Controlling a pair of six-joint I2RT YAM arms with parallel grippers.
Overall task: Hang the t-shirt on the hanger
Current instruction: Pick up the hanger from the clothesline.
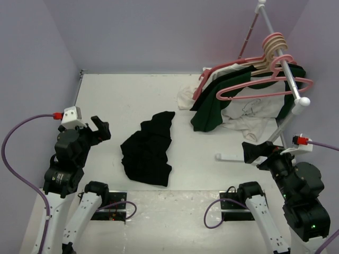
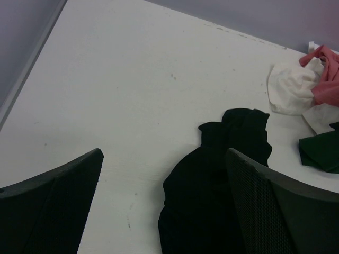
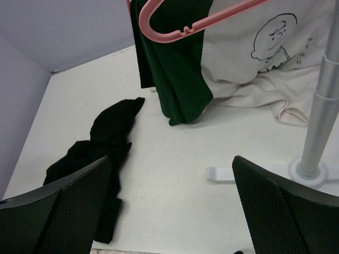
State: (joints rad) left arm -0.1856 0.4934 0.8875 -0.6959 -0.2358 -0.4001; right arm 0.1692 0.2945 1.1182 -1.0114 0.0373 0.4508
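Note:
The black t-shirt (image 1: pixel 148 151) lies crumpled on the white table between the two arms; it also shows in the left wrist view (image 2: pixel 222 180) and the right wrist view (image 3: pixel 100 143). An empty pink hanger (image 1: pixel 222 94) hangs on the rack rail at the back right, in front of a green shirt; its end shows in the right wrist view (image 3: pixel 169 37). My left gripper (image 1: pixel 100 129) is open and empty, left of the t-shirt and above the table (image 2: pixel 164 159). My right gripper (image 1: pixel 254 151) is open and empty, right of the t-shirt near the rack's foot (image 3: pixel 172 164).
A white clothes rack (image 1: pixel 280 69) stands at the back right with its foot (image 1: pixel 230 157) on the table. A dark green shirt with white front (image 1: pixel 212 103), cream hangers (image 1: pixel 273 45) and a white cloth (image 1: pixel 185 95) hang or lie there. Lilac walls enclose the table.

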